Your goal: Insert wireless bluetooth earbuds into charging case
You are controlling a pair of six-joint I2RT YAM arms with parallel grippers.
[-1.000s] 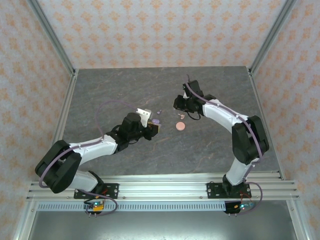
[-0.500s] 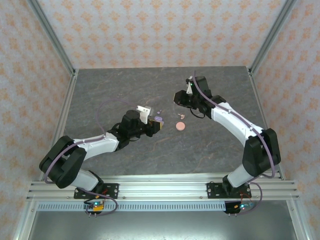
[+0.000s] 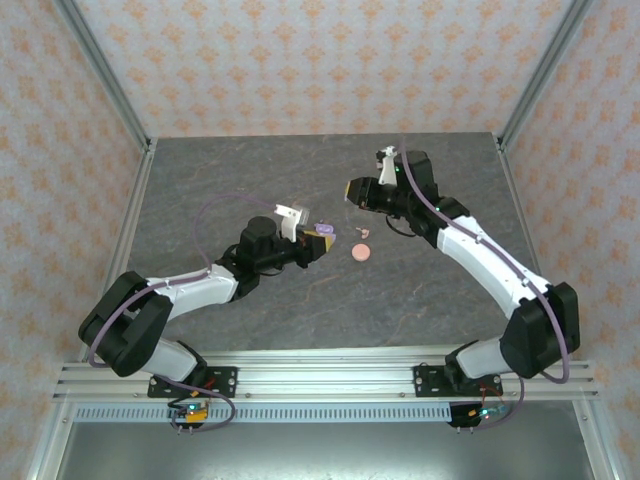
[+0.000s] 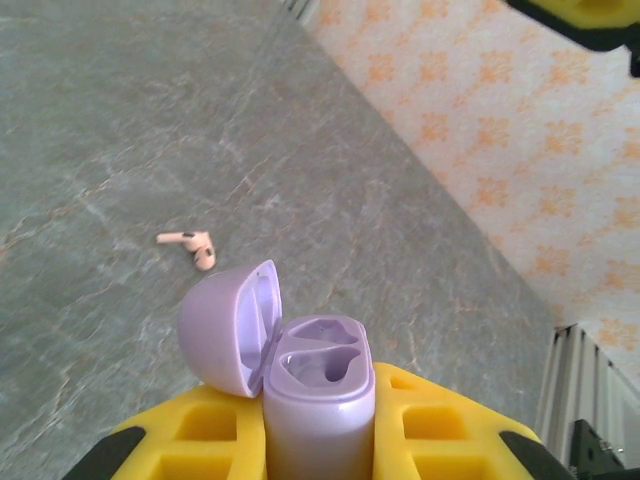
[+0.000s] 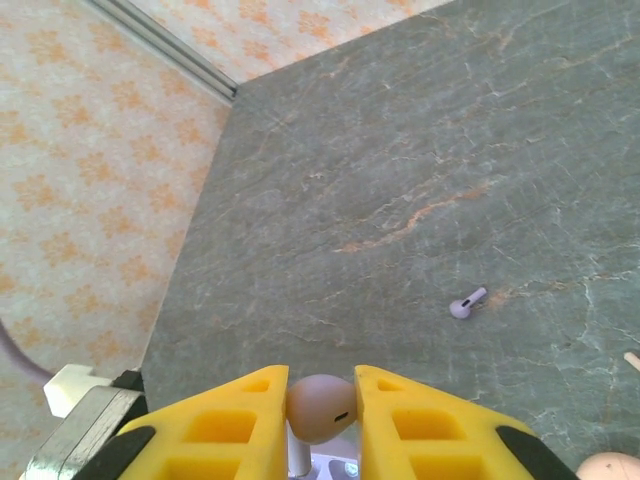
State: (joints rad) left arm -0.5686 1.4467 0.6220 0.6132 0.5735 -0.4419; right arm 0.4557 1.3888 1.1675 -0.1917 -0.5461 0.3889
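Case (image 4: 318,400), glossy lilac, rounded lid open, clamped by left fingers (image 4: 200,445); right fingers (image 5: 420,425) pinch smooth purple earbud (image 5: 318,408).

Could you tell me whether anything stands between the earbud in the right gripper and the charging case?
Nothing visible does: the charging case is open, both sockets empty, the gap to the earbud free.

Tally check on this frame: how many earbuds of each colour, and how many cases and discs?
Pinkish-peach earbud: 1
Pale purple earbud: 2
Purple charging case: 1
Pink disc: 1
Total: 5
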